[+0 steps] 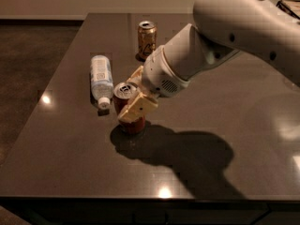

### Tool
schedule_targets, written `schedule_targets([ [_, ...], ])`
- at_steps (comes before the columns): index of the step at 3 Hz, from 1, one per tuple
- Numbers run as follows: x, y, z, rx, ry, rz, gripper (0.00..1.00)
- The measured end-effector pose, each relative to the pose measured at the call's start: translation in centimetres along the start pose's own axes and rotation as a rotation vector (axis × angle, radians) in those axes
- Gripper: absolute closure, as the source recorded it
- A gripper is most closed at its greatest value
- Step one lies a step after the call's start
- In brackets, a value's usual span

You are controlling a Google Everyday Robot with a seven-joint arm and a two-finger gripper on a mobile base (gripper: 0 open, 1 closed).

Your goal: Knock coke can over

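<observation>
Dark tabletop (pixel 70 142), red coke can (pixel 125 92) with silver top, hand (pixel 132 100) at its side.

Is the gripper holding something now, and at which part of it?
It cannot be told. The gripper is at the upper part of the upright coke can, partly covering it, but a real hold is not visible.
</observation>
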State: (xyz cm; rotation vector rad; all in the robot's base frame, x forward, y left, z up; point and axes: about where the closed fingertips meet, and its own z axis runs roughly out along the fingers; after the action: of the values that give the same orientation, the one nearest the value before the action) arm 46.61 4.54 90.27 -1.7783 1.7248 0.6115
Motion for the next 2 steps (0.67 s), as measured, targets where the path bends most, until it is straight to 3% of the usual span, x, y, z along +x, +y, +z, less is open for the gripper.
schedule_targets([
  [1,-0.4,-0.4,-2.1,0.028,0.093,0.005,0.88],
  [2,0.8,-1.4,-5.6,0.088,0.257,0.006,1.00],
])
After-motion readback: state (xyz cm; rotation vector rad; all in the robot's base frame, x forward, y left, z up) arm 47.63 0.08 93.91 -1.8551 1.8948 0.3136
